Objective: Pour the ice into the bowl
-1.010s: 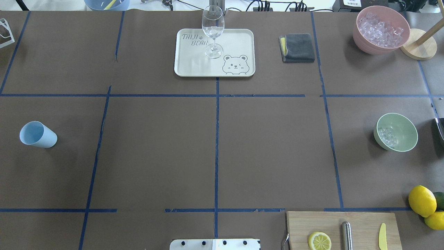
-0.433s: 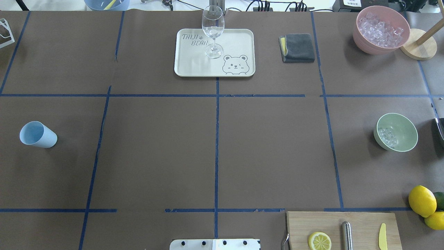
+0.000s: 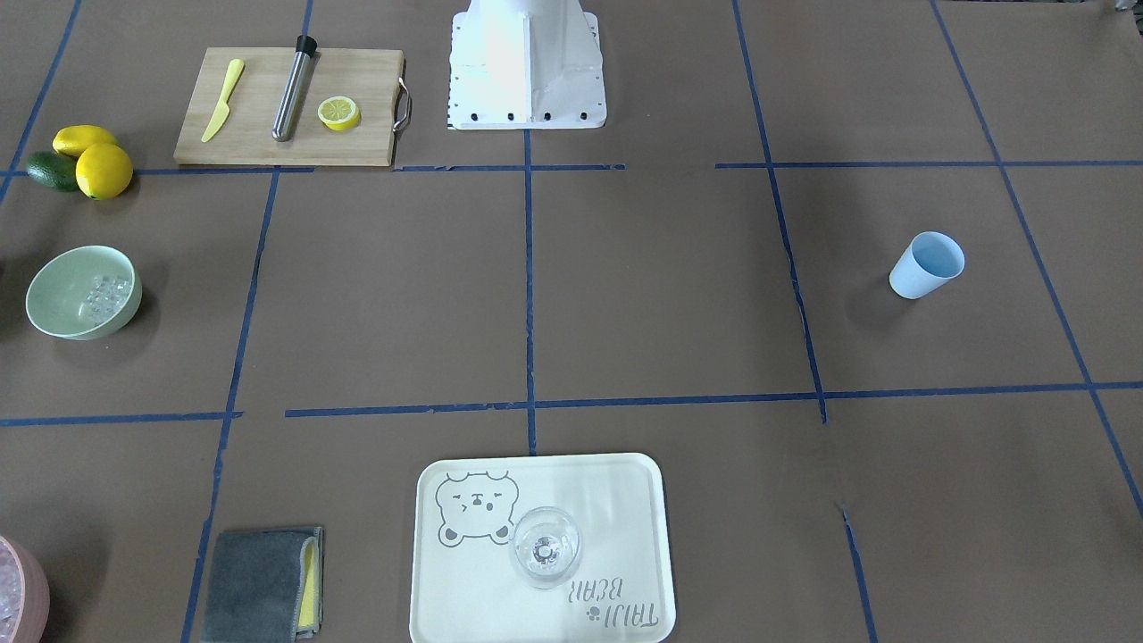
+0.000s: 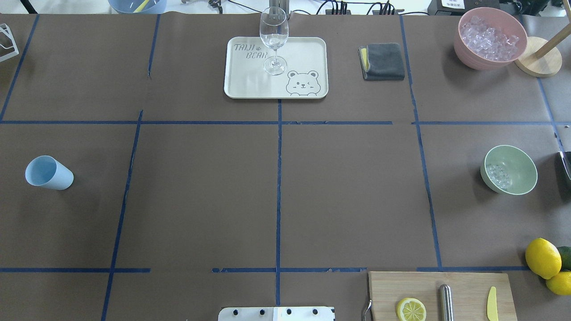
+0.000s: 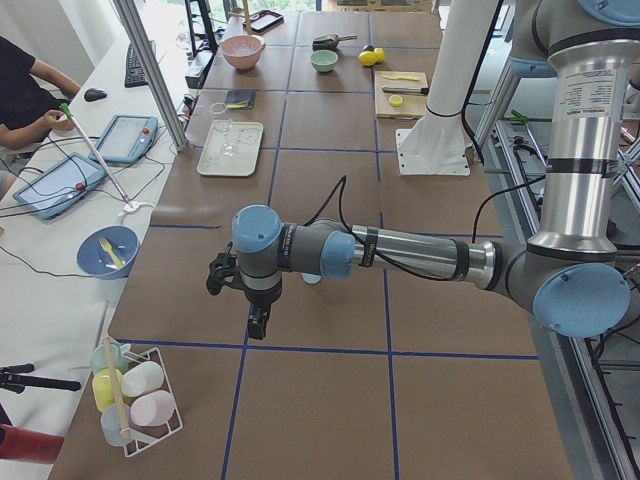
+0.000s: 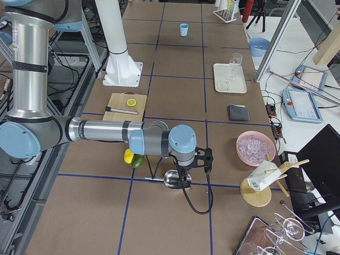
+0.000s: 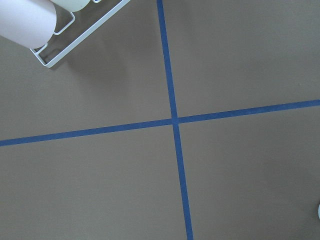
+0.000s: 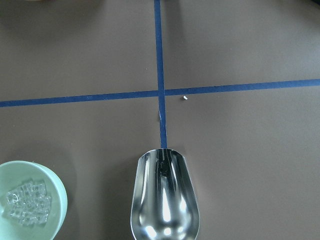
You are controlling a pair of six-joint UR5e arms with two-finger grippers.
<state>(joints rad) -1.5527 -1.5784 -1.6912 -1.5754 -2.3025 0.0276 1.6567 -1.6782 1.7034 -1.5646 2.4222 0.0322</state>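
Observation:
The pale mint-green bowl (image 4: 517,171) stands at the table's right side. A small heap of ice (image 4: 498,175) lies in it, also seen in the front view (image 3: 105,293) and in the right wrist view (image 8: 27,205). An empty metal scoop (image 8: 165,200) juts into the right wrist view beside the bowl (image 8: 56,200); its edge shows at the overhead view's right border (image 4: 565,164). My right gripper (image 6: 185,179) shows only in the exterior right view, over the scoop (image 6: 171,179); I cannot tell its state. My left gripper (image 5: 258,325) hangs over bare table at the far left; I cannot tell its state.
A pink bowl (image 4: 468,55) full of ice stands back right by a wooden stand (image 4: 537,62). A wine glass (image 4: 273,35) stands on a tray (image 4: 303,53). There are also a grey cloth (image 4: 382,61), a blue cup (image 4: 48,173), lemons (image 4: 542,257) and a cutting board (image 4: 464,294).

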